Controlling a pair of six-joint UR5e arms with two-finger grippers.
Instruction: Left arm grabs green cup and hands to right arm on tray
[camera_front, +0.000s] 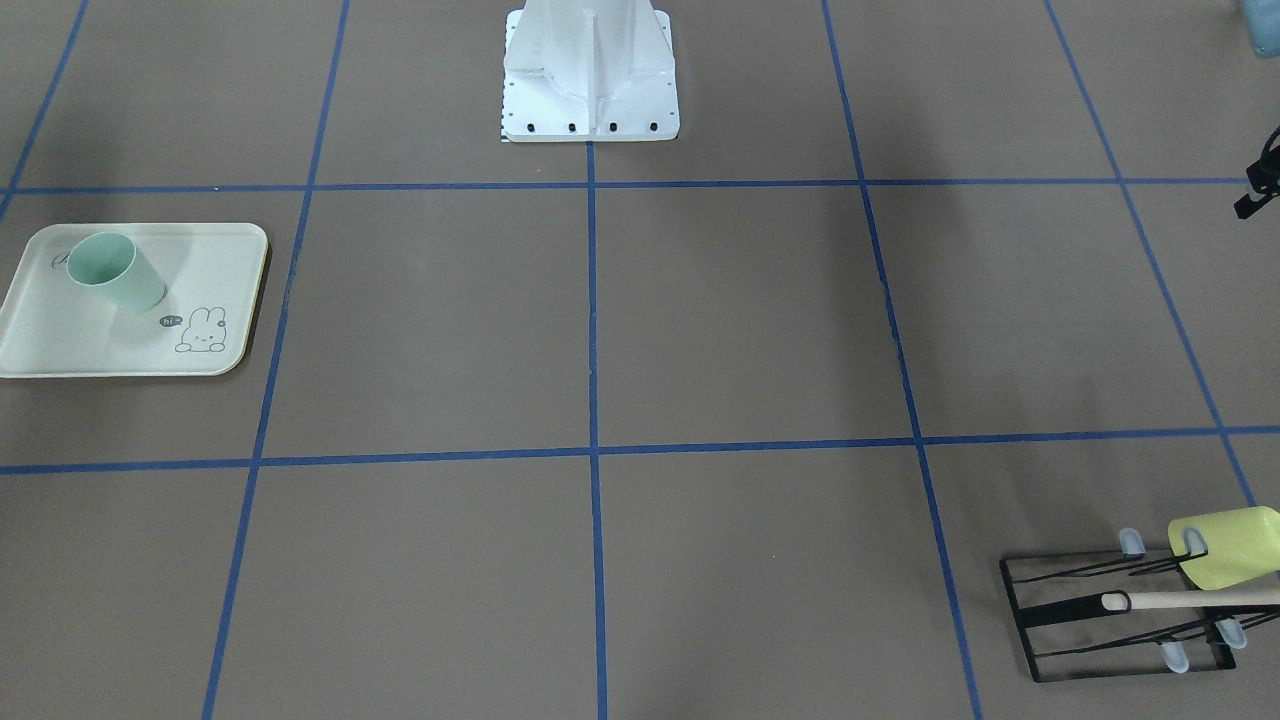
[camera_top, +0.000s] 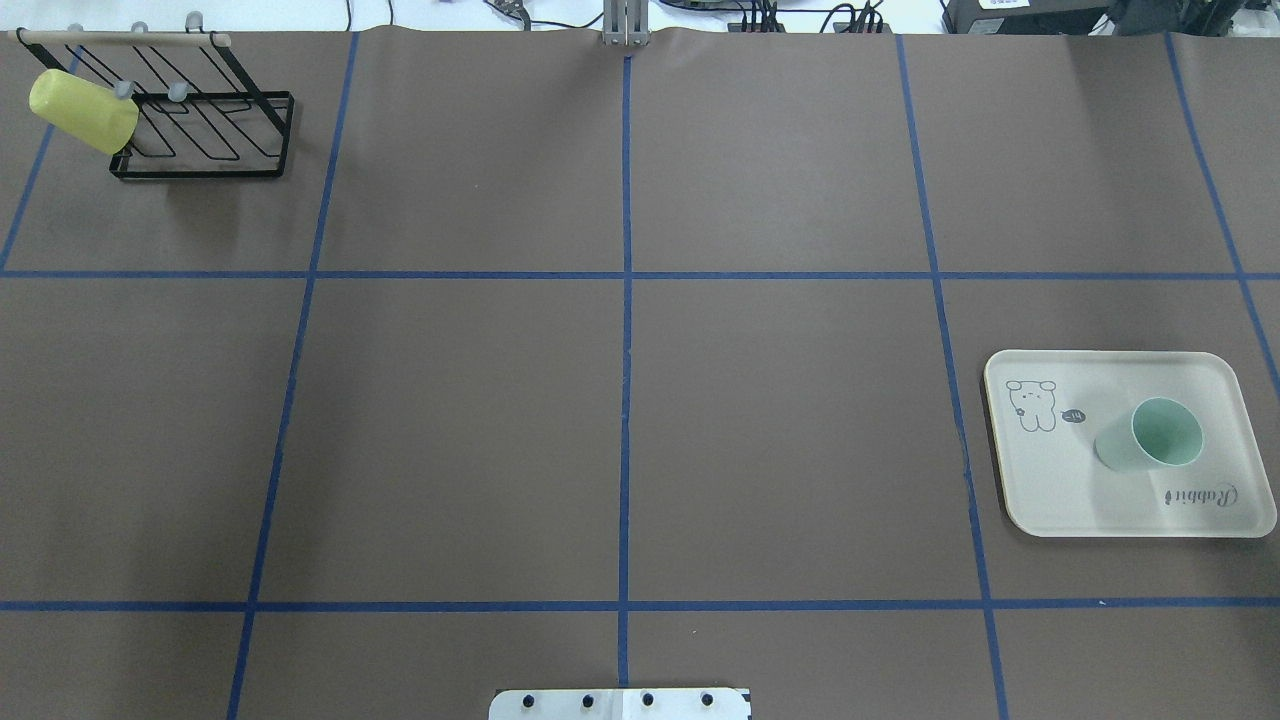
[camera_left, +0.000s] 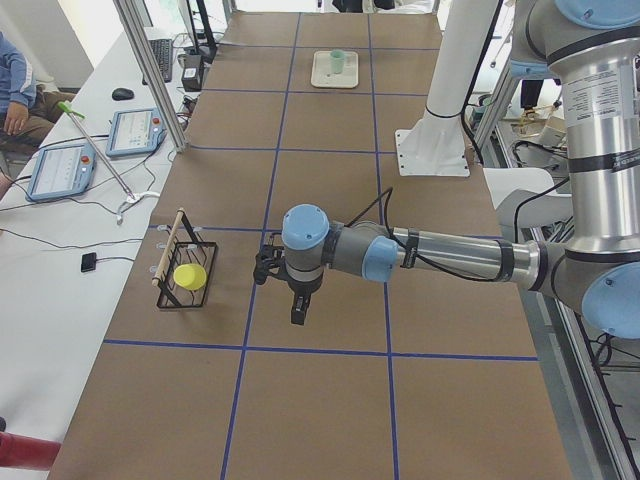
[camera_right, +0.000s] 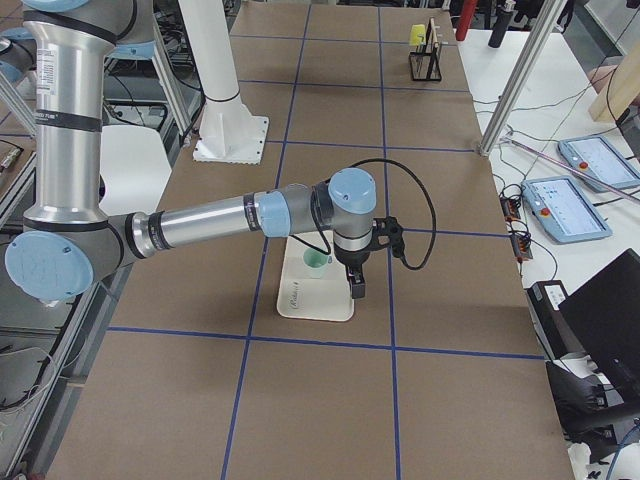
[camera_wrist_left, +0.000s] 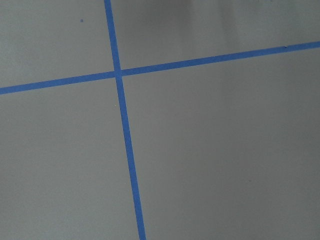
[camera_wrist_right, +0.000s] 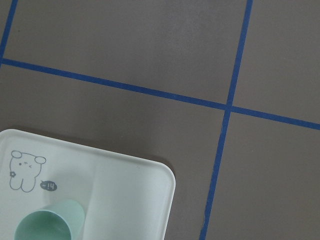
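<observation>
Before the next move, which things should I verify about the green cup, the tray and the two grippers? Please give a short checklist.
1. The green cup stands upright, mouth up, on the tray: ok.
2. The cup sits inside the tray's rim, not on its edge: ok.
3. The right gripper hangs apart from the cup, not touching it: ok.
4. Right gripper open or shut: cannot tell.
5. The left gripper is over the table, far from the tray: ok. Open or shut: cannot tell.
6. The yellow cup rests on the black rack, out of the way: ok.
</observation>
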